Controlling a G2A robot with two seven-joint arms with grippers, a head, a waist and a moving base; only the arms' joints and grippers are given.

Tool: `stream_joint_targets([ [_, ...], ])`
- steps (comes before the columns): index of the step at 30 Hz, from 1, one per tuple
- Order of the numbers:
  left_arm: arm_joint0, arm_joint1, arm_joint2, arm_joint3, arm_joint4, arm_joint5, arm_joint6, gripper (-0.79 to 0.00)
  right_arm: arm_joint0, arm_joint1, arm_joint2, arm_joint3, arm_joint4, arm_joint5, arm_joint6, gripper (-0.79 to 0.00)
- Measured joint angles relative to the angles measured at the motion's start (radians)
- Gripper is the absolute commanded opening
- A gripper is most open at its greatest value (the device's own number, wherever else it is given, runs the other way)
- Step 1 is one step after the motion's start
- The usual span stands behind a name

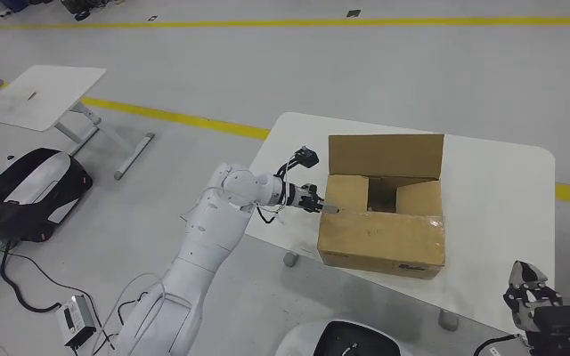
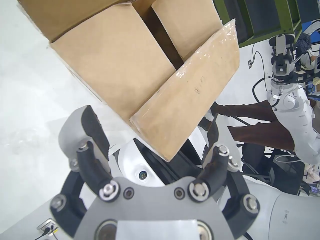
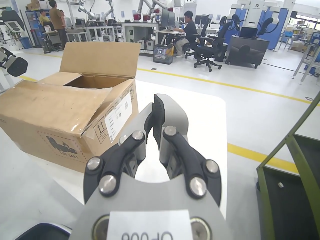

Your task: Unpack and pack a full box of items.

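My left gripper (image 2: 151,118) gapes wide and empty, its fingers (image 2: 95,131) straddling a taped flap corner of the cardboard box (image 1: 383,236). The box sits at its 3 o'clock on the white table (image 1: 499,196). It is brown, with the back flap upright and the side flaps folded in. My right gripper (image 3: 156,106), pinched closed on nothing, hangs at the box's 5 o'clock, well apart.

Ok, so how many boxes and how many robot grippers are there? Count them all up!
Cardboard box: 1
Grippers: 2, the left gripper and the right gripper
Total: 3
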Motion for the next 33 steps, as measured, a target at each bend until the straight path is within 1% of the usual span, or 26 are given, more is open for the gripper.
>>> stream_joint_targets([
  [5,-0.016,0.002,0.034,0.041,-0.001,0.0,0.022,0.0,0.028,-0.003,-0.023,0.053,-0.001,0.007,0.013,-0.785],
  [10,-0.028,0.006,0.053,0.062,-0.042,-0.005,0.015,0.0,0.069,-0.006,-0.055,0.107,-0.001,0.0,0.016,-0.785],
  [19,-0.039,0.015,0.083,0.065,-0.104,-0.01,-0.015,0.0,0.104,-0.007,-0.073,0.138,-0.017,-0.004,0.023,-0.785],
  [25,-0.045,0.022,0.102,0.064,-0.154,-0.031,-0.05,0.0,0.123,-0.007,-0.09,0.158,-0.026,-0.027,0.028,-0.785],
  [28,-0.045,0.027,0.114,0.056,-0.176,-0.056,-0.066,0.0,0.136,-0.008,-0.107,0.174,-0.029,-0.039,0.027,-0.785],
  [33,-0.04,0.035,0.135,0.033,-0.233,-0.054,-0.071,0.0,0.158,-0.01,-0.137,0.188,-0.037,-0.053,0.034,-0.785],
])
